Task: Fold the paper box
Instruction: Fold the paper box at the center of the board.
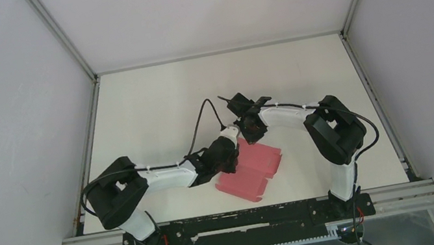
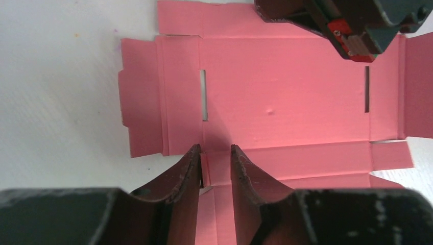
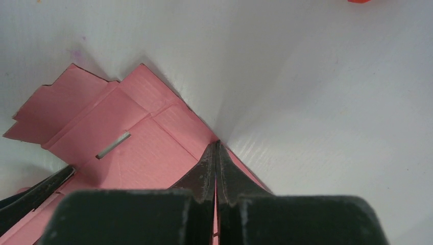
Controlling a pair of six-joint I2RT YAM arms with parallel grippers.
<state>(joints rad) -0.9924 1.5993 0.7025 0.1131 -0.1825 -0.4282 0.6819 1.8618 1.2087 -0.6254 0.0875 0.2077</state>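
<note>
Left fingers [image 2: 188,176] narrow, straddle near strip of box [image 1: 253,168]; right fingers [image 3: 207,171] pressed together on far edge, seemingly pinching it. Box flat on worktop [image 1: 151,100], between arms. Risk — uneven pull tears thin flap, or sheet slides instead of creasing.

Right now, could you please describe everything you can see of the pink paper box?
The paper box is a matte pink thin-cardboard blank, lying unfolded and mostly flat on the table: creased rectangular panels, side flaps, tabs, two narrow slots. The left gripper straddles one edge flap, slightly open; the right gripper is shut, seemingly pinching the opposite edge.
</note>
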